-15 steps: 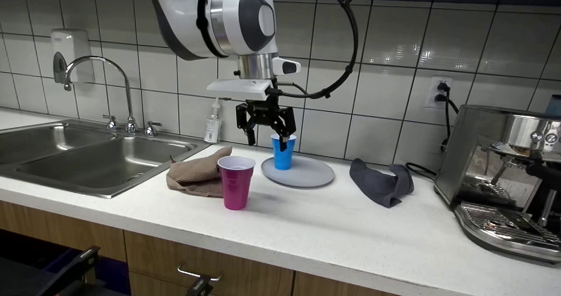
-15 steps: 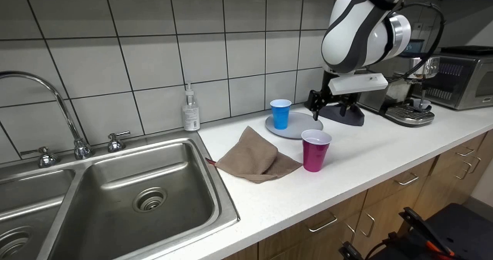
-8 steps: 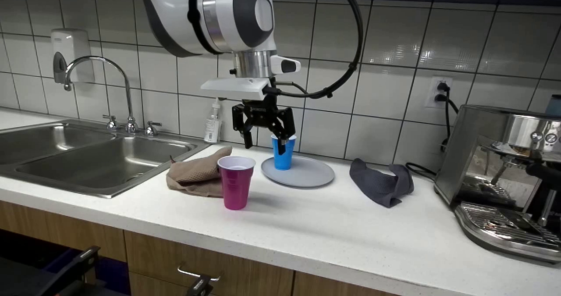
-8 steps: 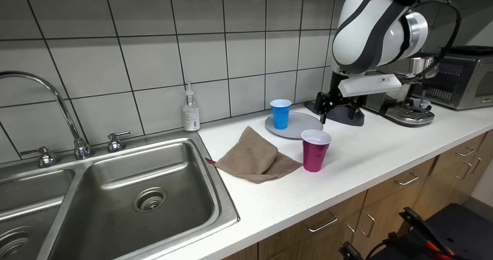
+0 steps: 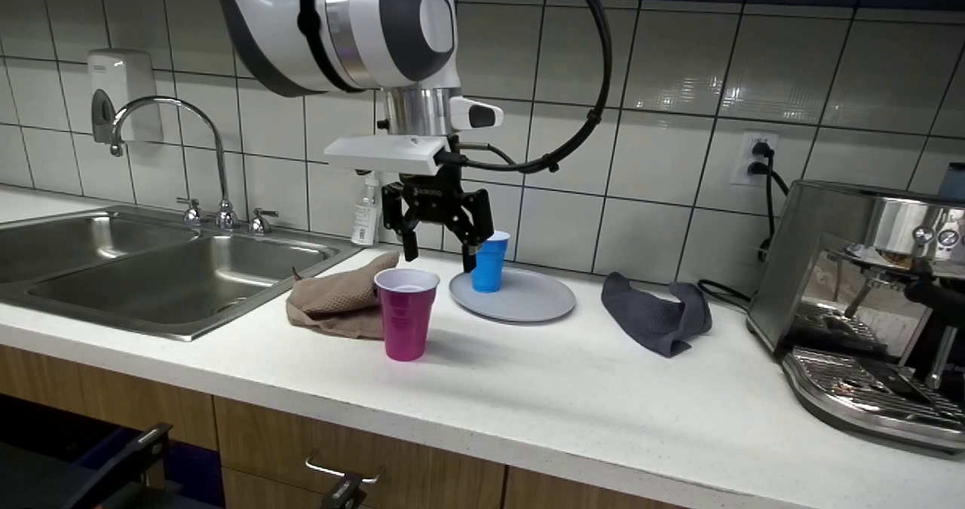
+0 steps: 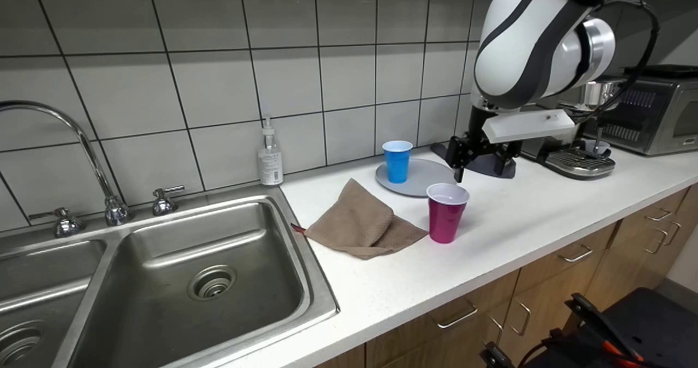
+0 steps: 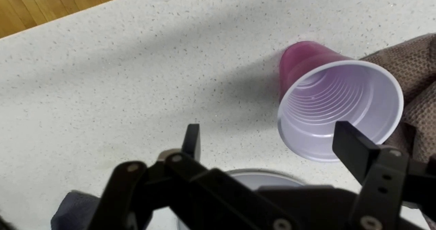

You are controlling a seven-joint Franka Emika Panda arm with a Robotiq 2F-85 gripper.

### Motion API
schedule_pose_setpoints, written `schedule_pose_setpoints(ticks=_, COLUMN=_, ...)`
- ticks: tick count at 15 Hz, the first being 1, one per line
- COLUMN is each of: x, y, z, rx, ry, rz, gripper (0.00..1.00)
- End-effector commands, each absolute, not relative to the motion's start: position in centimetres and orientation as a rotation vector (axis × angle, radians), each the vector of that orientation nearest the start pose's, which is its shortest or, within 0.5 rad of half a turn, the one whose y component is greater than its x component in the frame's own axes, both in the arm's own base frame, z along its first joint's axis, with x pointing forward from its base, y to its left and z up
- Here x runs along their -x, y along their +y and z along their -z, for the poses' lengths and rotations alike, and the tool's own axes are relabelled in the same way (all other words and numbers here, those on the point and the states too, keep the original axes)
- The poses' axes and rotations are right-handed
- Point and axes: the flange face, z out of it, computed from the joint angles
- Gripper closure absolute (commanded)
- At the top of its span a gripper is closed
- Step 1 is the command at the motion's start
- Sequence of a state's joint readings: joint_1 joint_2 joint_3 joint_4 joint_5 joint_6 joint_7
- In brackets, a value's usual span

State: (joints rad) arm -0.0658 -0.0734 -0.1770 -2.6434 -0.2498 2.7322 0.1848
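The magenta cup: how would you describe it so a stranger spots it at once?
From the double sink, follow the white counter to the rumpled brown cloth. Just beyond it, upright, stands the magenta cup with its pale inside. Unlike the blue cup on the gray plate, it stands directly on the counter.

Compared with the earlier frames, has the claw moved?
Yes. In an exterior view, the claw has shifted toward the picture's left, nearer the faucet, and sits slightly lower.
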Motion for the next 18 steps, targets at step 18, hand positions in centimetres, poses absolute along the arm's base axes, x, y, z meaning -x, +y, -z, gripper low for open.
schedule_pose_setpoints(ticks=18, x=-45.1, y=-9.3, z=-25.8, rx=3.246, ry=0.281, rz=0.173, gripper=0.0)
